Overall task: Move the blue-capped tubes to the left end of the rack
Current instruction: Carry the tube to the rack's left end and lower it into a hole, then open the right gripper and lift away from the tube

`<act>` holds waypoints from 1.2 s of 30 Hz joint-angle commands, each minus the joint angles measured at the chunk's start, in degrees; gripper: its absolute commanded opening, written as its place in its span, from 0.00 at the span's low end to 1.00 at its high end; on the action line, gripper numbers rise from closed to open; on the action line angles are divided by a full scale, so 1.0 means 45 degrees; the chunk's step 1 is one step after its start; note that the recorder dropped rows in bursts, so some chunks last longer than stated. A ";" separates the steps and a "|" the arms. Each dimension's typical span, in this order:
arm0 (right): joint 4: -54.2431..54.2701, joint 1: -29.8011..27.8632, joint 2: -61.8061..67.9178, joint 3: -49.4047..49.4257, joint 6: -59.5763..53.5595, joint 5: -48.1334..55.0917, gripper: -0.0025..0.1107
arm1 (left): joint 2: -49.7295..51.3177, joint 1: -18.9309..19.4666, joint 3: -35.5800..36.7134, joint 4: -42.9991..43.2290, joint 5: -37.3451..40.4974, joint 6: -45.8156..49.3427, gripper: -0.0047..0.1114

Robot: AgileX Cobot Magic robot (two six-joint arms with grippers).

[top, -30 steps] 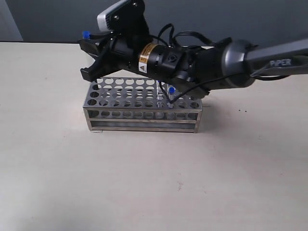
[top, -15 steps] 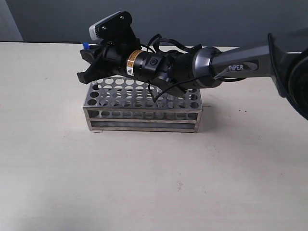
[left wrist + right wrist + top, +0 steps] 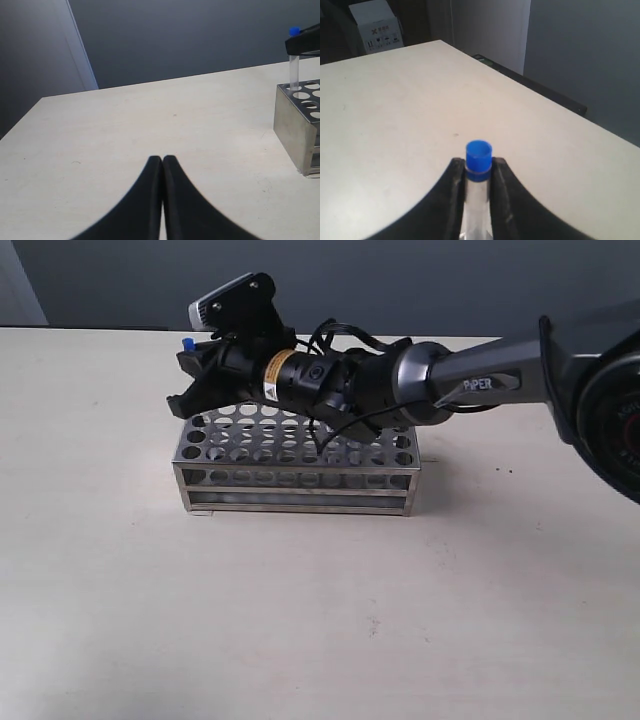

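The silver rack (image 3: 290, 502) stands mid-table. My right gripper (image 3: 188, 360) reaches across it to its left end and is shut on a blue-capped tube (image 3: 186, 342), pinching the clear glass just under the cap. In the right wrist view the blue cap (image 3: 479, 155) sticks up between the black fingers (image 3: 454, 185). In the left wrist view that tube (image 3: 294, 67) stands upright with its lower end at a corner hole of the rack (image 3: 290, 130). The other blue-capped tubes are hidden behind the arm. My left gripper (image 3: 162, 159) hovers shut over bare table, away from the rack.
The right arm's forearm and cables (image 3: 400, 385) lie over the rack's back rows. The pale table (image 3: 300, 620) spreads around the rack. A white box (image 3: 375, 25) sits beyond the table's far edge in the right wrist view.
My right gripper has carried the tube down toward the rack's left end. The tubes seen earlier at the rack's right are now covered by the arm.
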 commanded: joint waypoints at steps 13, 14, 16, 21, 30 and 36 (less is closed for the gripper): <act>0.0587 -0.0079 0.0582 -0.0056 0.0369 0.0392 0.13 | 0.0057 -0.0087 -0.0024 -0.0025 -0.0171 -0.0044 0.04; 0.0587 -0.0079 0.0582 -0.0056 0.0369 0.0421 0.17 | 0.0057 -0.0087 -0.0024 -0.0025 -0.0171 -0.0044 0.04; 0.0587 -0.0079 0.0582 -0.0056 0.0369 0.0421 0.28 | 0.0057 -0.0087 -0.0024 -0.0025 -0.0171 -0.0044 0.04; 0.0587 -0.0079 0.0493 -0.0056 0.0369 0.0492 0.36 | 0.0057 -0.0087 -0.0024 -0.0025 -0.0171 -0.0044 0.04; 0.0219 -0.0079 -0.2565 -0.0056 -0.0532 0.3950 0.36 | 0.0057 -0.0087 -0.0024 -0.0025 -0.0171 -0.0044 0.04; -0.0022 -0.0415 -0.5591 0.1514 -0.1158 0.5082 0.36 | 0.0057 -0.0087 -0.0024 -0.0025 -0.0171 -0.0044 0.04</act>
